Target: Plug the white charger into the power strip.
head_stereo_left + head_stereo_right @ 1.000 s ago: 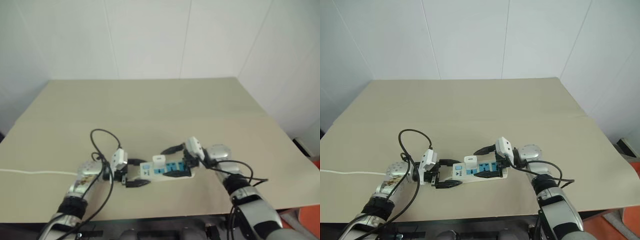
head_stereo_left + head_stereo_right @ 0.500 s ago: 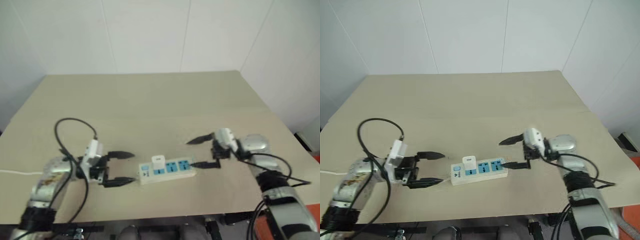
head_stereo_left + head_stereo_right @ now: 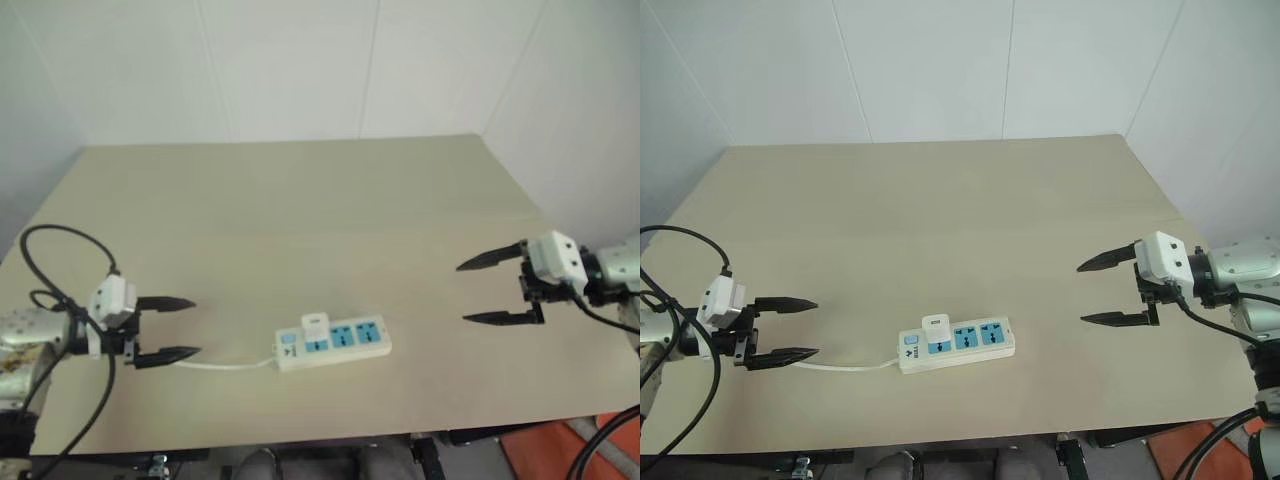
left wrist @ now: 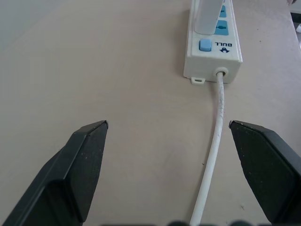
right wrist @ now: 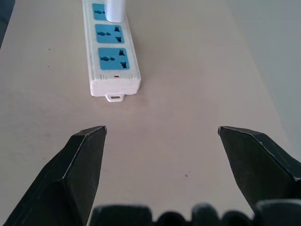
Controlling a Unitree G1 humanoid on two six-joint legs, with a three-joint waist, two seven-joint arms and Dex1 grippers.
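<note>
Bare test room: beige table (image 3: 940, 200), white panelled walls (image 3: 930, 70).

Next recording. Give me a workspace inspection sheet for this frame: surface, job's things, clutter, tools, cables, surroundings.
Surface: beige table, flat, one faint seam across it.
Job's things: white charger stands upright in the power strip, in the socket nearest the switch end; two blue sockets free.
Clutter: nothing seen.
Tools: left tool open, holding nothing, apart from the strip on the cord side; right tool open, holding nothing, apart on the other side.
Cables: strip's white cord runs along the table toward the left tool; black cables loop at both wrists.
Surroundings: white panelled walls behind and at the sides.
</note>
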